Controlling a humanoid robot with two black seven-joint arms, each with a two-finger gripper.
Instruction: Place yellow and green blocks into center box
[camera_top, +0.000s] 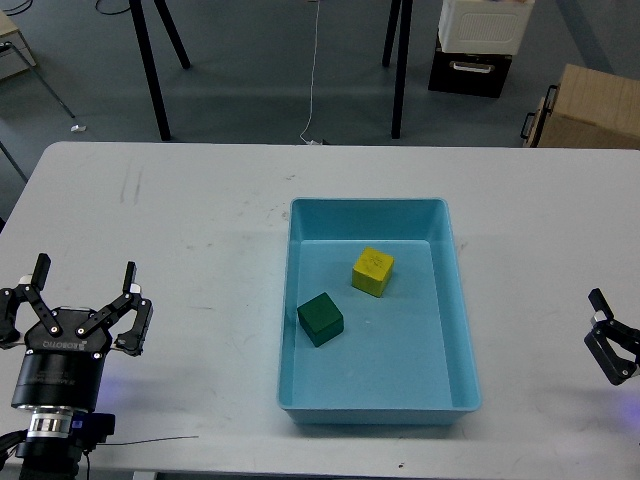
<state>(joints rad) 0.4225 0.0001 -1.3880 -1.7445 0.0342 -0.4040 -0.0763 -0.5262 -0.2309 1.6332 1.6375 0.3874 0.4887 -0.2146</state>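
A yellow block (372, 272) and a dark green block (320, 319) lie inside the light blue box (460, 300) at the table's middle, a little apart from each other. My left gripper (85, 290) is at the table's front left, open and empty, fingers pointing away from me, far left of the box. My right gripper (610, 345) shows only partly at the right edge, open and empty, right of the box.
The white table (200, 250) bears only the box. Beyond its far edge are black stand legs (150, 70), a white cable, a black-and-white case (475, 45) and a wooden cabinet (590, 110) on the floor.
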